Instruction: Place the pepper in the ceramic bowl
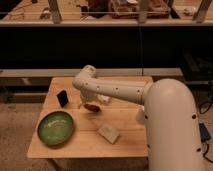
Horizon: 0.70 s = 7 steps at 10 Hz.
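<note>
The pepper (91, 106) is small, slim and dark red-brown, and sits at the middle of the wooden table (125, 142), right at the tip of my gripper (90, 102). My gripper hangs from the white arm (117, 91), which reaches in from the right. I cannot tell whether the pepper is held or lying on the table. The ceramic bowl (56, 128) is wide, green and shallow. It stands at the table's front left, down and to the left of the gripper, with nothing in it.
A small black block (62, 98) stands upright at the back left of the table, left of the gripper. A flat whitish object (108, 132) lies in front of the pepper. A dark shelf (100, 45) runs behind the table.
</note>
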Each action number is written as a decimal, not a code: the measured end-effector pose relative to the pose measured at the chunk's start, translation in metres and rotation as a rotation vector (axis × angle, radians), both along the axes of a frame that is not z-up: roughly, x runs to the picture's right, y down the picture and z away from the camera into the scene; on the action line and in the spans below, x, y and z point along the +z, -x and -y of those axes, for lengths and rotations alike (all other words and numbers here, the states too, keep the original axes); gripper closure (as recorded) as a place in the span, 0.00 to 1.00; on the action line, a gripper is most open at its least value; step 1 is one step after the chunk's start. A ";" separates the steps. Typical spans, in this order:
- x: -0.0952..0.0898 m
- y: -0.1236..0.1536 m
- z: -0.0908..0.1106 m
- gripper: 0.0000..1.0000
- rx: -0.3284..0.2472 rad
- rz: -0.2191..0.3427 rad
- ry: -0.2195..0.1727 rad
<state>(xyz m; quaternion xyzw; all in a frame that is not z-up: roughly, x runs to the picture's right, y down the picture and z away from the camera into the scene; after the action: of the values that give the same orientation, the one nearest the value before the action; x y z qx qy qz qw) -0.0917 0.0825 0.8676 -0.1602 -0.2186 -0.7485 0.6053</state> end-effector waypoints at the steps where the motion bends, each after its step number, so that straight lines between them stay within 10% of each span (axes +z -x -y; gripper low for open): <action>1: 0.003 -0.002 -0.002 0.20 0.007 0.001 -0.001; 7: 0.021 -0.004 -0.014 0.27 0.040 0.011 -0.013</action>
<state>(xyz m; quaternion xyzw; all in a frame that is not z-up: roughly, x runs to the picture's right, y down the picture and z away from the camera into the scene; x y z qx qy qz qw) -0.0879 0.0960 0.8888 -0.1477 -0.2202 -0.7386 0.6198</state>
